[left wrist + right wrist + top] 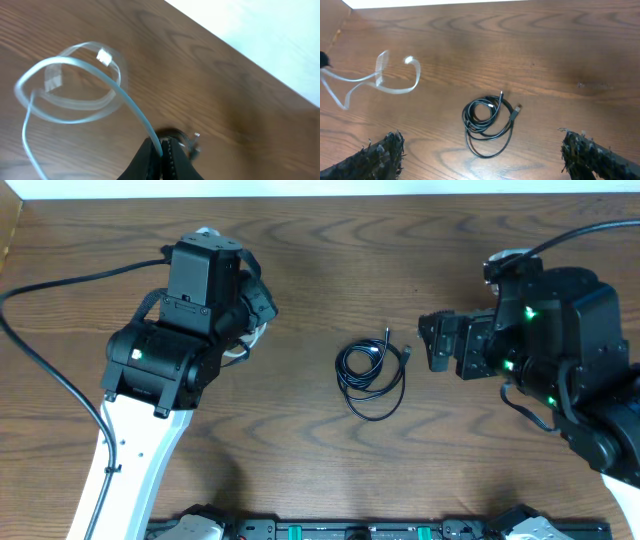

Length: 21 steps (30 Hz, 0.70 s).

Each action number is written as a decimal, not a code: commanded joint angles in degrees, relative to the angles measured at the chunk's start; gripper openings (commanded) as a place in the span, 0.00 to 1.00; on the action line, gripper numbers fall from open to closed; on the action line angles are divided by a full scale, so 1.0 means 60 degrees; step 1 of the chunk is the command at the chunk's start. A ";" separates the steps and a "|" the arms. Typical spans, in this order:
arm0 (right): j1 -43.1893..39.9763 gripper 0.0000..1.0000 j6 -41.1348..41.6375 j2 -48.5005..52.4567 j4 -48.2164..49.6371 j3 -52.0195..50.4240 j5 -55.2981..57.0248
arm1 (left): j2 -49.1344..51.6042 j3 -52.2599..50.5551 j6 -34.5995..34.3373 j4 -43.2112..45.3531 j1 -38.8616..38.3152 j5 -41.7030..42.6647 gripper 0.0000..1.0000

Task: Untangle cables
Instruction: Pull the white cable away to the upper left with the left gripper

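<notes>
My left gripper [161, 150] is pressed together on the white cable [116, 86]. On the left wrist feed I see the cord pinched right between the tips. From there it curls away in loose loops above the wooden table [320, 470]. The loops look blurred, so I can't say whether any part touches the wood. On the overhead feed the left arm covers nearly all of that cable.

My right gripper [430, 345] stands spread wide and holds nothing. On its own wrist feed the two fingers [380, 155] sit at the lower corners, far apart.

The black cables [466, 116] lie flat on the table as one small coil near the middle, just beside the right gripper's tips and well apart from the white cable. Two plug ends stick out of the coil at its upper right. I can't tell the strands in that coil apart.
</notes>
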 commanded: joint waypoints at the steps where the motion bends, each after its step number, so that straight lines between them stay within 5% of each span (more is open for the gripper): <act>1: -0.0040 0.99 0.0015 0.0291 -0.0040 0.0080 0.0098 | -0.0018 0.0117 0.0484 -0.0007 0.0033 -0.0987 0.08; 7: -0.0036 0.99 0.0022 0.0823 -0.0197 0.0080 -0.0259 | 0.0026 0.0117 0.0623 0.0623 0.0029 -0.0929 0.07; 14: -0.0036 0.99 0.0018 0.1628 -0.0448 0.0080 -0.0240 | 0.0375 0.0120 0.3974 0.1665 0.0080 0.0557 0.09; 21: -0.0015 0.99 0.0018 0.2659 -0.0729 0.0080 -0.0466 | 0.1067 0.0645 0.4233 0.2594 0.0984 0.0572 0.08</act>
